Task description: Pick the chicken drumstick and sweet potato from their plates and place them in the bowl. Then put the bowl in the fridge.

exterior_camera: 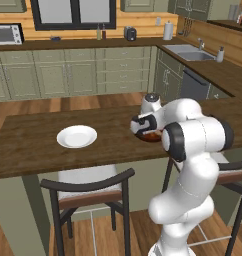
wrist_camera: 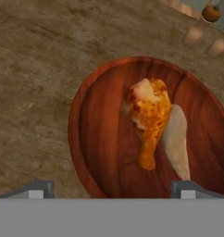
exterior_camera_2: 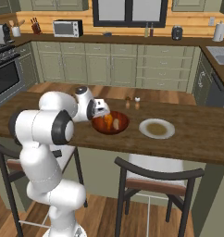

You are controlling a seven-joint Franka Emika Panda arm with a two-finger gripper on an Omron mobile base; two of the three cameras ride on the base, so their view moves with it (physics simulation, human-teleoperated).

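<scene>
Drumstick (wrist_camera: 148,120) and a pale, tapered piece, which I take for the sweet potato (wrist_camera: 176,143), lie together inside the bowl (wrist_camera: 100,139), touching along their lengths. The chicken drumstick lies with its thick end toward the far side of the bowl and its narrow end pointing back at me; the pale piece lies just beside it, toward the bowl's right wall in my hand view. In the right base view both show as a small orange and cream heap (exterior_camera_2: 110,122) in the middle of the bowl (exterior_camera_2: 121,128).

My gripper (wrist_camera: 111,189) hangs right above the bowl's near rim with its fingers (wrist_camera: 40,189) spread wide and nothing between them.

The bowl (exterior_camera: 152,137) stands on the wooden counter (exterior_camera: 28,145), near its front edge, partly hidden behind my arm in the left base view. One white plate (exterior_camera: 77,136) holds nothing and sits well apart from the bowl toward the counter's left end. The other plate (exterior_camera_2: 157,128) sits just beside the bowl; its middle looks brownish and I cannot tell what that is. Two small shakers (exterior_camera_2: 132,102) stand near the counter's far edge, behind the bowl.
</scene>
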